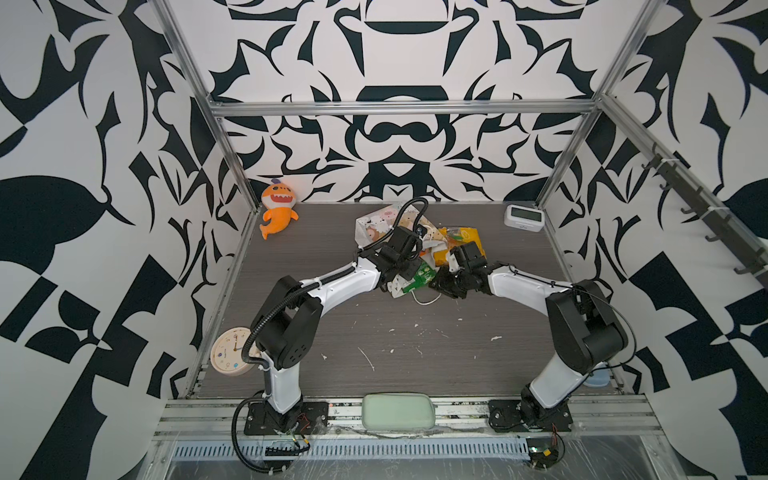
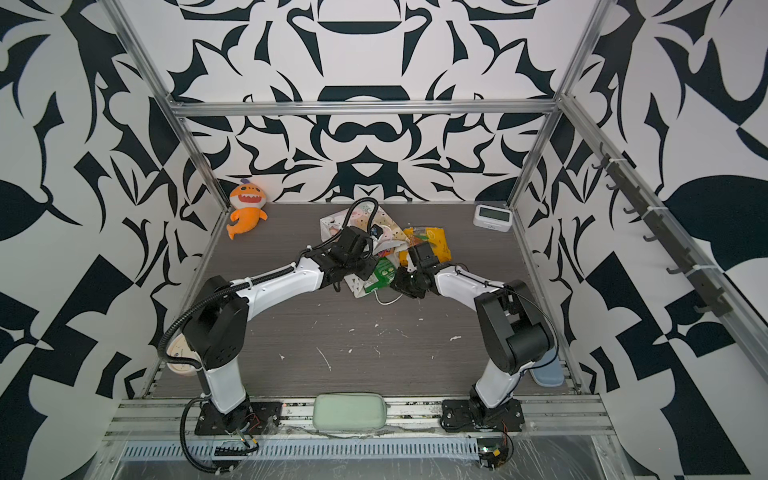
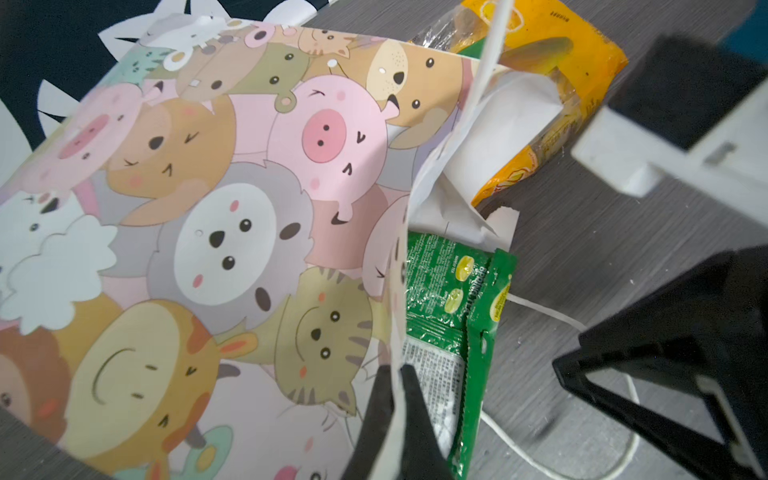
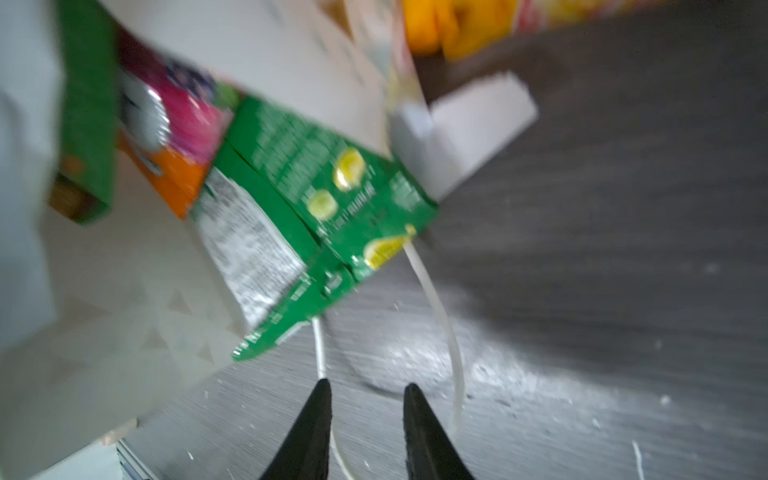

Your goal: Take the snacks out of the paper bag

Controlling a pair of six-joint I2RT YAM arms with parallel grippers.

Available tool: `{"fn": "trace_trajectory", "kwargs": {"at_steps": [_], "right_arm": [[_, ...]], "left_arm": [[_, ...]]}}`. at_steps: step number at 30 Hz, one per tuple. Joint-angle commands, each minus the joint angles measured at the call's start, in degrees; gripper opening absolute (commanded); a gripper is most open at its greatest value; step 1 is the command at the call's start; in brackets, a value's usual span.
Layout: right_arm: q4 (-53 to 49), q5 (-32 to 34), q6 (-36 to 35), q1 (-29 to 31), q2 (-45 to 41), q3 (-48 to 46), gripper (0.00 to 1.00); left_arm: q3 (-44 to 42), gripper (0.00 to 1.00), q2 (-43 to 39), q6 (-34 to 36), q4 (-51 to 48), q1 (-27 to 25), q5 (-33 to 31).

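The paper bag [image 1: 374, 226] [image 3: 216, 208] with its cartoon-animal print lies tipped over at the back middle of the table, its mouth facing the front. My left gripper [image 3: 397, 370] is shut on the bag's white rim by the mouth. A green snack packet [image 1: 423, 276] [image 3: 449, 291] [image 4: 316, 199] pokes out of the mouth. Pink [image 4: 187, 108] and orange [image 4: 178, 174] packets show deeper inside. A yellow-orange packet [image 1: 469, 241] [image 3: 552, 62] lies on the table to the right of the bag. My right gripper [image 4: 368, 384] [image 1: 436, 284] is open just in front of the green packet, holding nothing, over the bag's cord handle [image 4: 440, 316].
An orange plush shark [image 1: 277, 210] sits in the back left corner. A small white digital clock [image 1: 523, 216] stands at the back right. A round clock [image 1: 228, 353] leans at the front left. A pale green pad [image 1: 398, 411] lies on the front rail.
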Motion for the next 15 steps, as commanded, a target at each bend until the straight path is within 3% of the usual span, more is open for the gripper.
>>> {"fn": "trace_trajectory", "kwargs": {"at_steps": [1, 15], "right_arm": [[10.0, 0.5, 4.5, 1.1, -1.9, -2.3, 0.34], [20.1, 5.6, 11.3, 1.9, -4.5, -1.6, 0.33]], "left_arm": [[-1.2, 0.00, 0.1, -1.7, -1.5, -0.6, 0.3], [-0.6, 0.00, -5.8, 2.1, -3.1, -0.6, -2.8]]}}
